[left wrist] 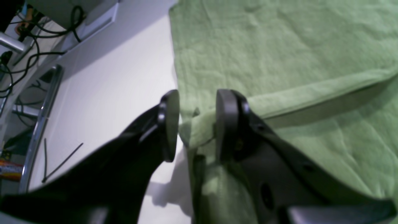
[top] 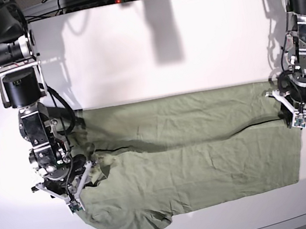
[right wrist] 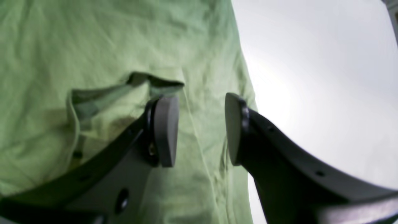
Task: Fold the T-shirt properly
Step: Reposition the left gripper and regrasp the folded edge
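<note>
We see a sage-green, wrinkled cotton T-shirt (top: 191, 161) spread flat across the middle of a white desk (top: 147, 50), partly folded: a long folded edge runs across it from side to side. Its lower edge reaches close to the desk's front edge, while the broad back half of the desk lies bare. The black left gripper (left wrist: 197, 124) sits at the shirt's side edge with its jaws apart, straddling the cloth border without pinching it; bare desk lies beside it. The black right gripper (right wrist: 201, 129) is over the shirt's opposite side, jaws apart, one finger beside a raised fold. Bare white desk lies just past that edge too.
</note>
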Robot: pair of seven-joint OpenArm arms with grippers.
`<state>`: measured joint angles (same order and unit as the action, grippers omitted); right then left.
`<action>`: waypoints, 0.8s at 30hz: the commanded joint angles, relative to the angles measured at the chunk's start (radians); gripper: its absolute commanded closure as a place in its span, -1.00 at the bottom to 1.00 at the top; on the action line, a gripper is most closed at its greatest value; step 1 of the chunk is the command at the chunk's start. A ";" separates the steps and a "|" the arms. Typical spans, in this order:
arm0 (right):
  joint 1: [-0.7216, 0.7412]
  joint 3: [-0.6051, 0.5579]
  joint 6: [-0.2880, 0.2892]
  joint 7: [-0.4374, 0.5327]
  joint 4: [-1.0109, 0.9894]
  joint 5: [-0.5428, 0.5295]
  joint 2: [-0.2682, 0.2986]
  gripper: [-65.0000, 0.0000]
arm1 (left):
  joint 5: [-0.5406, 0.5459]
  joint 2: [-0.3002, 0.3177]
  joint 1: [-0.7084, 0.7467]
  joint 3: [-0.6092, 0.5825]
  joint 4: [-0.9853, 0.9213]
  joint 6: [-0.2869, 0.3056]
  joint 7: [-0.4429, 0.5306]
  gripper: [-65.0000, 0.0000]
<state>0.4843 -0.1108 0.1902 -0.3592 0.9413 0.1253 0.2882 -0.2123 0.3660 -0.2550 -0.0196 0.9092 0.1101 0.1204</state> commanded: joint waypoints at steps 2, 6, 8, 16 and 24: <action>0.035 0.006 -0.011 0.031 0.014 0.001 0.008 0.23 | 0.003 0.017 -0.039 0.006 0.013 -0.014 0.024 0.41; 0.036 0.006 -0.005 0.030 0.014 -0.006 0.003 0.23 | 0.004 0.017 -0.091 0.006 0.014 -0.014 -0.060 0.41; 0.036 0.006 0.008 0.029 0.014 -0.014 0.004 0.23 | 0.028 0.018 -0.108 0.006 0.037 -0.014 -0.183 0.41; 0.036 0.006 0.012 0.022 0.014 -0.014 0.016 0.23 | 0.355 0.018 -0.005 0.006 0.410 -0.009 -0.726 0.40; 0.036 0.006 0.012 0.019 0.014 -0.032 0.015 0.23 | 0.468 0.016 0.024 0.006 0.504 -0.002 -0.852 0.41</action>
<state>0.4873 -0.1093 0.2104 -0.3630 0.9394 0.0944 0.2958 0.2558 0.3687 -0.2134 -0.0196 1.3975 0.1112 -0.7502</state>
